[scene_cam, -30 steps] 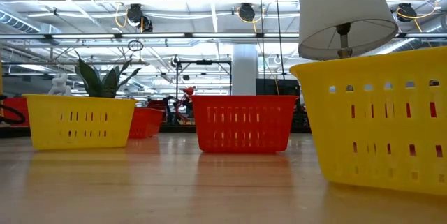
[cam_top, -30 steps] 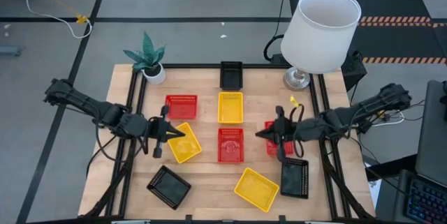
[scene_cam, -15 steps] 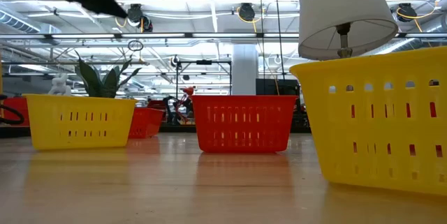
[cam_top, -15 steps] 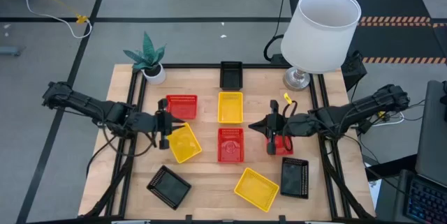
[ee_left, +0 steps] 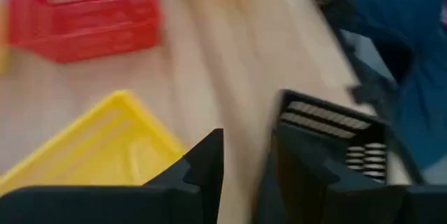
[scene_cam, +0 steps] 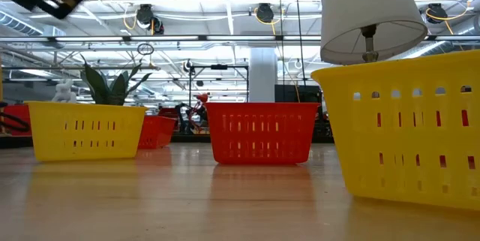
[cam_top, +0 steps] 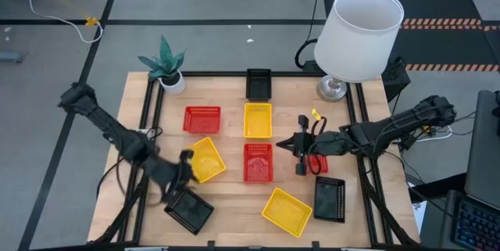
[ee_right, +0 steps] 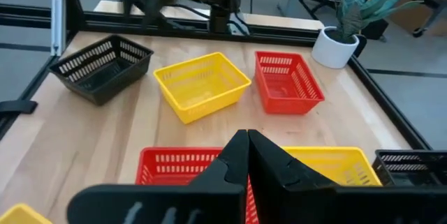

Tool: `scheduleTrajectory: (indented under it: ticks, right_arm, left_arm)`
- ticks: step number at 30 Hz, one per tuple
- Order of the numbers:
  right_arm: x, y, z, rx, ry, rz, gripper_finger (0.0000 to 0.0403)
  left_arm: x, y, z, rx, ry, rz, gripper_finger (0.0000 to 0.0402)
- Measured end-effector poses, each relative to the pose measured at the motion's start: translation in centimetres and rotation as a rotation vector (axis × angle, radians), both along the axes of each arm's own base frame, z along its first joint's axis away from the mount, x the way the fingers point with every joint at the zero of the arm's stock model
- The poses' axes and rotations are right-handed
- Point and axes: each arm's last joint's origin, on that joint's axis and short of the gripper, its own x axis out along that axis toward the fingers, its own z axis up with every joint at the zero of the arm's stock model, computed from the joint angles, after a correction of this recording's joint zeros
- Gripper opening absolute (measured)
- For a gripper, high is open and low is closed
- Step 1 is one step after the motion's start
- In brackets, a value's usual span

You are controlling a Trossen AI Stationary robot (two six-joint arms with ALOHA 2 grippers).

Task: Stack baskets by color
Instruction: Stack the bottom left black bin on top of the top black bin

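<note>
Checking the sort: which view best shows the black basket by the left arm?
High view: the black basket lies whole, tilted, beside the left gripper. Right wrist view shows it whole but farther off; left wrist only a corner; low view nothing.

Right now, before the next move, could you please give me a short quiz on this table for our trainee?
1. True or false: the right gripper is shut and holds nothing.
2. Which basket stands nearest the potted plant? A red, B yellow, C black.
3. Which two basket colours flank the open left gripper?

Key: 1 true. 2 A, the red basket. 3 yellow and black: the tilted yellow basket and the black basket.
</note>
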Motion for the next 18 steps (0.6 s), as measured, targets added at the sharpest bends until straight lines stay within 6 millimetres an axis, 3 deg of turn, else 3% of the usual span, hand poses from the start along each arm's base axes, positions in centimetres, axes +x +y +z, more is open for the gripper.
scheduleTrajectory:
  ticks: [9, 18]
  right_arm:
    - [0.1, 0.0, 0.2, 0.006, -0.019, -0.002, 0.0]
    - [0.1, 0.0, 0.2, 0.009, -0.025, -0.003, 0.0]
  left_arm:
    - [0.7, -7.1, 1.1, 0.142, 0.212, -0.033, 0.0094]
    - [0.2, -11.6, -0.4, 0.105, 0.336, 0.049, 0.0157]
